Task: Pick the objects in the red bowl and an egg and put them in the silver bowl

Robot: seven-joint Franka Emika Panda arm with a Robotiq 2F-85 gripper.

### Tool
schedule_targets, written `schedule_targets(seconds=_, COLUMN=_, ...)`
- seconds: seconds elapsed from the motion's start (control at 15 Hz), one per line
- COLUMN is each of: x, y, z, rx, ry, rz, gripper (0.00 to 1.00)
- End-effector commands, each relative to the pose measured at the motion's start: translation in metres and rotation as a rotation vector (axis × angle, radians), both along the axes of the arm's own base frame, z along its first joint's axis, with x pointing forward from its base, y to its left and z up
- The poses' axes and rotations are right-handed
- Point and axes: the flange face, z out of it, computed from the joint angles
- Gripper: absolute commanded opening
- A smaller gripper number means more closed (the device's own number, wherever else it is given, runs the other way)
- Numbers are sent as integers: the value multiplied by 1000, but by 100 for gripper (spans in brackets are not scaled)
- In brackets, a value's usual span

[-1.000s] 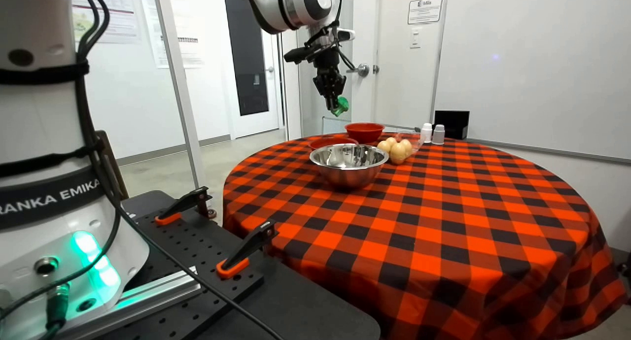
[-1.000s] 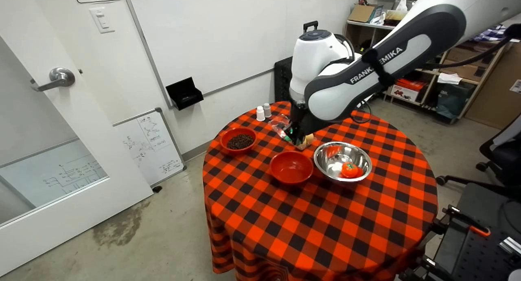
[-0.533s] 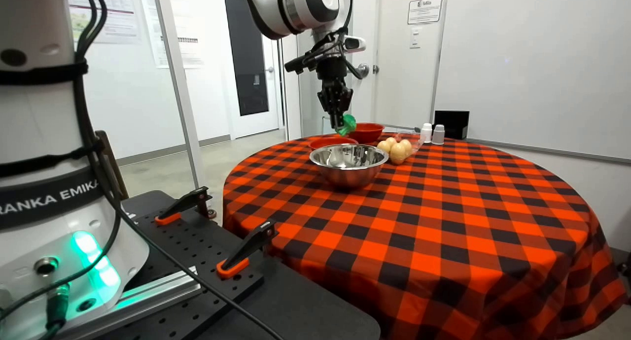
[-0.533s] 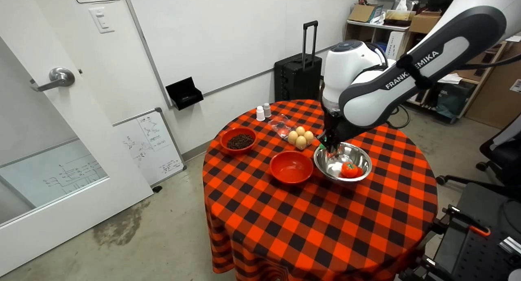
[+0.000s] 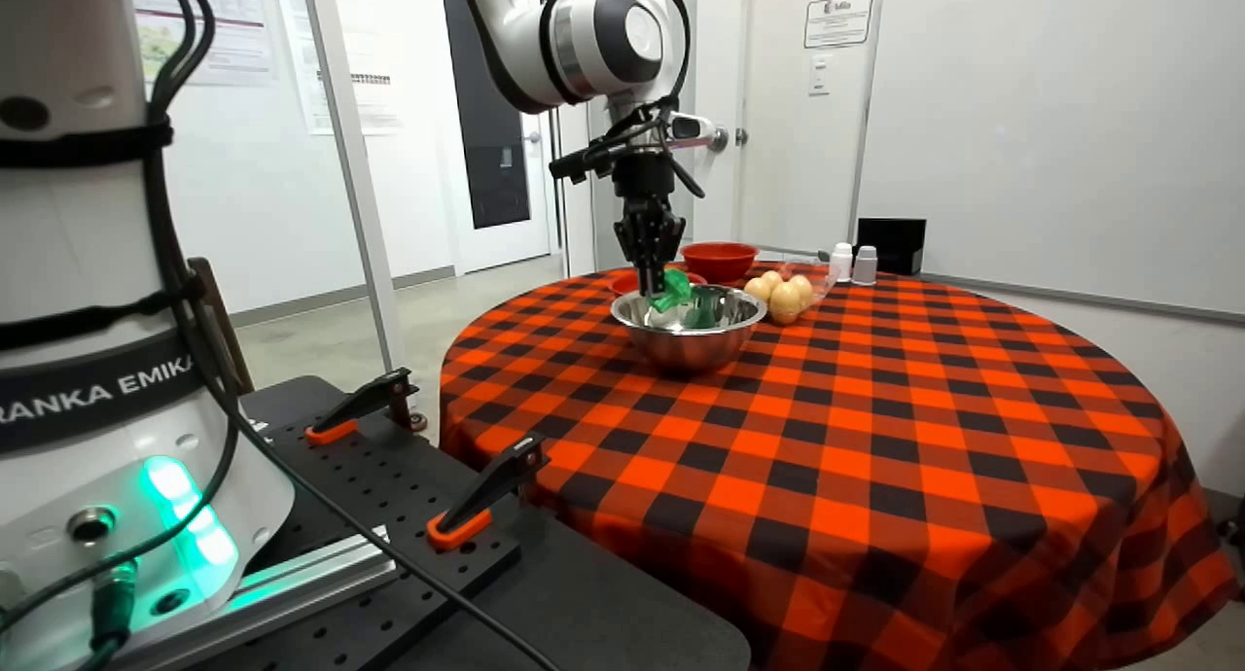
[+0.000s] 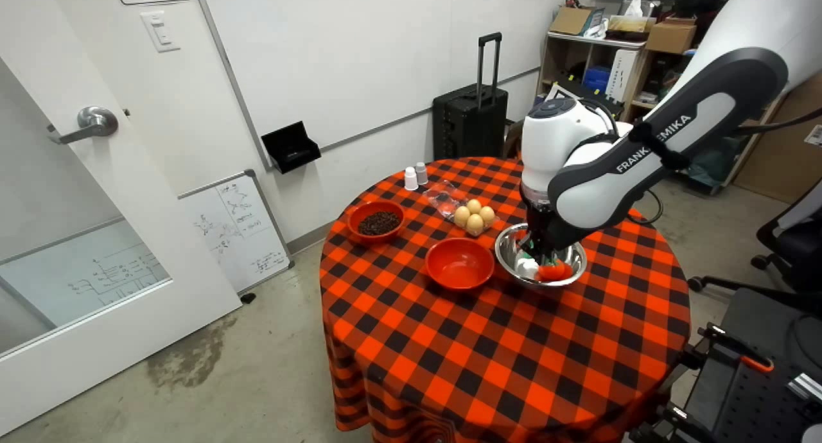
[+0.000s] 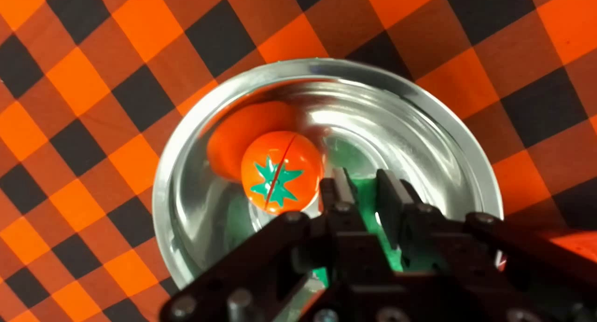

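The shiny silver bowl (image 5: 689, 350) stands on the table and fills much of the wrist view (image 7: 480, 172). A toy tomato (image 7: 282, 170) lies in it, and it also shows in an exterior view (image 6: 552, 271). My gripper (image 5: 652, 287) points down over the silver bowl, shut on a green object (image 5: 675, 288). The object shows between the fingers in the wrist view (image 7: 367, 196), largely hidden by them. One red bowl (image 6: 460, 263) beside the silver bowl has nothing visible in it. Another red bowl (image 6: 376, 223) holds dark beans. Several eggs (image 6: 474, 217) sit in a carton.
The clear plastic carton lid (image 6: 444, 196) lies open behind the eggs. Two small white shakers (image 6: 411, 178) stand near the table's far edge. The checkered tablecloth (image 5: 875, 438) covers the round table. A black suitcase (image 6: 470, 125) stands behind it.
My gripper has moved from near the eggs to the silver bowl and come down over it, with the green object still in its fingers. The bowls and eggs have not moved.
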Motion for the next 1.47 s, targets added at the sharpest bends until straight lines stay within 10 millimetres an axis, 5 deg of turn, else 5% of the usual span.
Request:
schedule_targets(seconds=0.0, x=11, y=3, z=-14, rx=-15, ry=-6, rz=24, gripper=6)
schedule_targets(seconds=0.13, x=15, y=2, z=-21, rx=-15, ry=-3, rz=28, gripper=7)
schedule_targets(seconds=0.27, x=19, y=2, z=-26, rx=-12, ry=-2, rz=31, gripper=45)
schedule_targets(seconds=0.6, x=27, y=2, z=-29, rx=-4, ry=-16, rz=37, gripper=80)
schedule_targets(seconds=0.8, x=34, y=5, z=-10, rx=4, ry=-64, rz=33, gripper=99)
schedule_targets(seconds=1.4, x=78, y=21, z=72, rx=7, ry=-230, rz=210, gripper=100)
